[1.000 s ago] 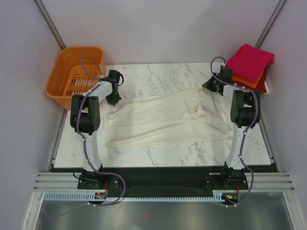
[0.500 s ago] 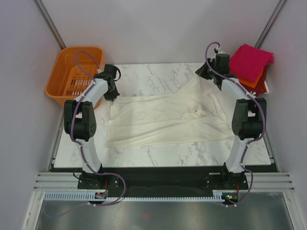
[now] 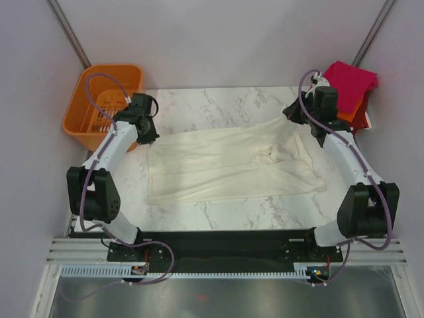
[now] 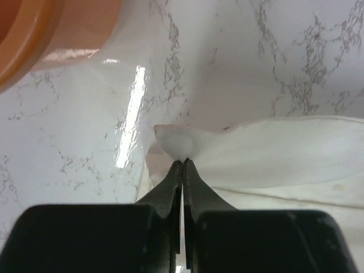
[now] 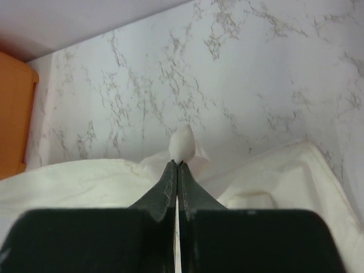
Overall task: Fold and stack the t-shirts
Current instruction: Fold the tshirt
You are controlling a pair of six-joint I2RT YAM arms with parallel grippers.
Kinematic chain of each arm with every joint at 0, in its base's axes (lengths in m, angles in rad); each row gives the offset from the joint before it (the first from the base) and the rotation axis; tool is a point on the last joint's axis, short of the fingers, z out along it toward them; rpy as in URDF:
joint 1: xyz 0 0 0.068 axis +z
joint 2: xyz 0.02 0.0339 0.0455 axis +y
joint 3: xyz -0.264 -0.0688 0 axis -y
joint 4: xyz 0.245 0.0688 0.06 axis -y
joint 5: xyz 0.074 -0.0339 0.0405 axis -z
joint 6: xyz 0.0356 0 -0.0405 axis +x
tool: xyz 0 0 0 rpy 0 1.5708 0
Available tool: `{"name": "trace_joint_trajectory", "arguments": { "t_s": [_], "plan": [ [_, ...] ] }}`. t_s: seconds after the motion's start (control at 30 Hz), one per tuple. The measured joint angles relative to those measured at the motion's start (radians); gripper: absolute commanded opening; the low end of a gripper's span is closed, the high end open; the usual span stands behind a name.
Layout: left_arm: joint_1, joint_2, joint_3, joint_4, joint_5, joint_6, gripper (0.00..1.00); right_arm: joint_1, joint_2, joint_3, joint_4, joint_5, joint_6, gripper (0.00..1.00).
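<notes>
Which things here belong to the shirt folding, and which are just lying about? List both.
Job: cream shirt, its far corners pinched by the left gripper and right gripper; folded pink shirt, orange shirt and dark red shirt, stacked far right.
Lying about: basket, far left.

An orange plastic basket (image 3: pixel 103 105) with a slotted bottom stands at the far left corner of a white marble-patterned table (image 3: pixel 218 106). From the left wrist view, a bright streak of light reflects off the glossy tabletop near the basket. Pale grey walls (image 3: pixel 218 40) stand behind, with 2 slanted metal poles (image 3: pixel 66 30) in the back corners. Grooved metal rails (image 3: pixel 225 246) run along the near edge.
</notes>
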Motion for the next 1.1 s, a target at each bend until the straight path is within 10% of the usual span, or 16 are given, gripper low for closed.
{"name": "trace_joint_trajectory", "arguments": {
  "t_s": [0.83,0.93,1.0,1.1],
  "plan": [
    [-0.004,-0.337,-0.434,-0.096,0.145,0.012,0.04,0.0,-0.626,-0.56,-0.312,0.185,0.12,0.0],
    [-0.006,-0.337,-0.434,-0.11,0.148,0.012,0.11,0.0,-0.629,-0.603,-0.341,0.229,0.168,0.0],
    [-0.007,-0.336,-0.434,-0.118,0.149,0.012,0.35,-0.002,-0.615,-0.623,-0.356,0.251,0.19,0.0],
    [-0.008,-0.332,-0.431,-0.153,0.15,0.019,0.9,-0.009,-0.57,-0.64,-0.368,0.271,0.225,0.79]
  ]
}}
